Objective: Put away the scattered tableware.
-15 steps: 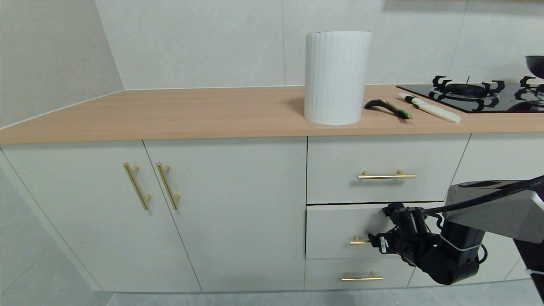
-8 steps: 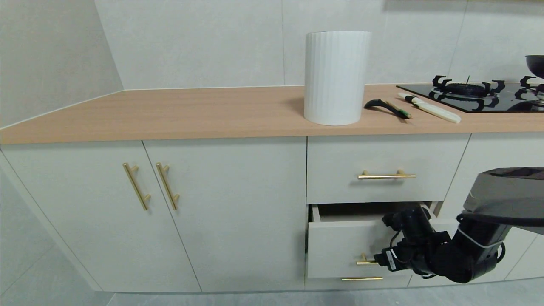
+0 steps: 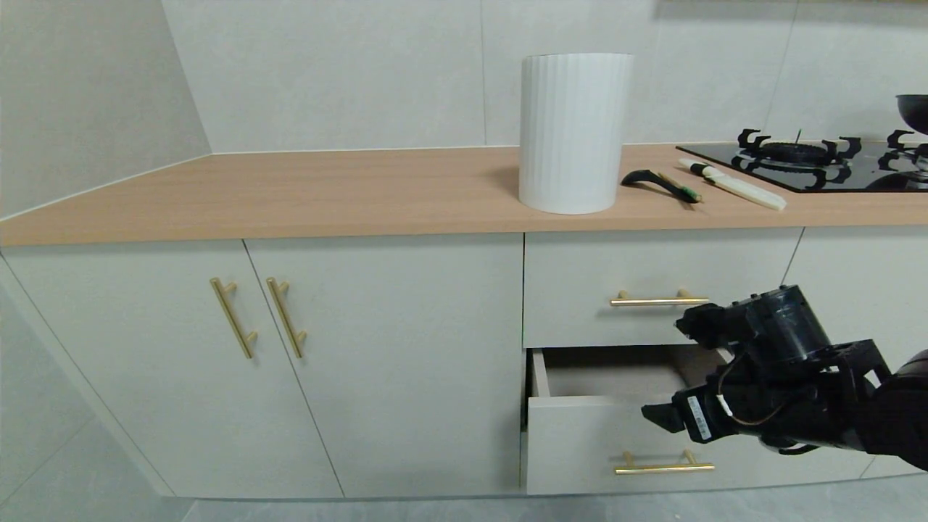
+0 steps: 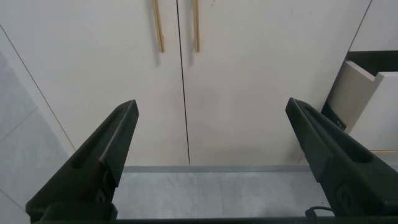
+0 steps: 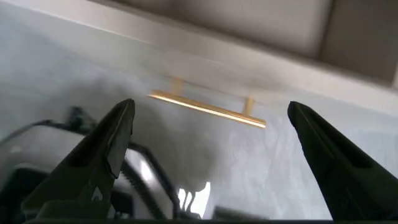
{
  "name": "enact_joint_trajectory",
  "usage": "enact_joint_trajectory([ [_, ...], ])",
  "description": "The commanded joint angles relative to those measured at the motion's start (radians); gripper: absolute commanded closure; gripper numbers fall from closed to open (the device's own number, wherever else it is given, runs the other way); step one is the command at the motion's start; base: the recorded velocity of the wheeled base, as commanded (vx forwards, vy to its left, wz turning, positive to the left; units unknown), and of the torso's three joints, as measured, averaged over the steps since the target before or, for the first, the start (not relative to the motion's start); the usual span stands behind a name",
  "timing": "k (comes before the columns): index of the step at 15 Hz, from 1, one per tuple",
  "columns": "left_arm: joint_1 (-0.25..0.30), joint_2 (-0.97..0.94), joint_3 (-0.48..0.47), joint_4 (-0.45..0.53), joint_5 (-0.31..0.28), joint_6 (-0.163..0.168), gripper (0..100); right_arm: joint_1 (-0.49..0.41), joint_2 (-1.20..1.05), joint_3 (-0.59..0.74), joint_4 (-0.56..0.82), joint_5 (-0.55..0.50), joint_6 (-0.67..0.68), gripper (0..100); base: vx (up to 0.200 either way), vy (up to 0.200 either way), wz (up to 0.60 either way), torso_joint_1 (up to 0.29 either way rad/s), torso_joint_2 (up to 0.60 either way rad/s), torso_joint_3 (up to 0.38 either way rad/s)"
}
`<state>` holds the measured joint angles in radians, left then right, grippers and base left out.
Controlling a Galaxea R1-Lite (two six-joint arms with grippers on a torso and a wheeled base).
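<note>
Over at the left, the left gripper (image 4: 211,109) is held with fingers spread wide, faced at the double cabinet doors (image 4: 186,74). Up on the countertop (image 3: 326,192) a white ribbed canister (image 3: 573,134) is seen. Just right of it the tableware is laid out: a dark utensil (image 3: 656,180), then a pale utensil (image 3: 736,186) near the hob (image 3: 797,170). Below, the middle drawer (image 3: 580,435) is found open. The right gripper (image 3: 663,365) is held before it, fingers apart, nothing gripped, above the gold handle (image 3: 663,466).
</note>
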<state>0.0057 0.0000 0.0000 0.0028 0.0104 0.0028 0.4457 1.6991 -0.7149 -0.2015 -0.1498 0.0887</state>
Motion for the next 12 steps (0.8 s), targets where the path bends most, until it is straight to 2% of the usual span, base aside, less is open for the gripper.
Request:
enact_joint_trajectory([
  [1,0.0,0.0,0.0,0.0,0.0,0.0,0,0.01,-0.01,-0.023,-0.033,-0.011,0.054,0,0.0,0.0,0.0,0.0,0.0,0.0],
  [7,0.0,0.0,0.0,0.0,0.0,-0.001,0,-0.002,0.246,-0.021,-0.271,-0.116,0.105,0,0.0,0.0,0.0,0.0,0.0,0.0],
  [12,0.0,0.0,0.0,0.0,0.0,0.0,0,-0.03,0.287,-0.026,-0.288,-0.114,0.103,0,0.0,0.0,0.0,0.0,0.0,0.0],
])
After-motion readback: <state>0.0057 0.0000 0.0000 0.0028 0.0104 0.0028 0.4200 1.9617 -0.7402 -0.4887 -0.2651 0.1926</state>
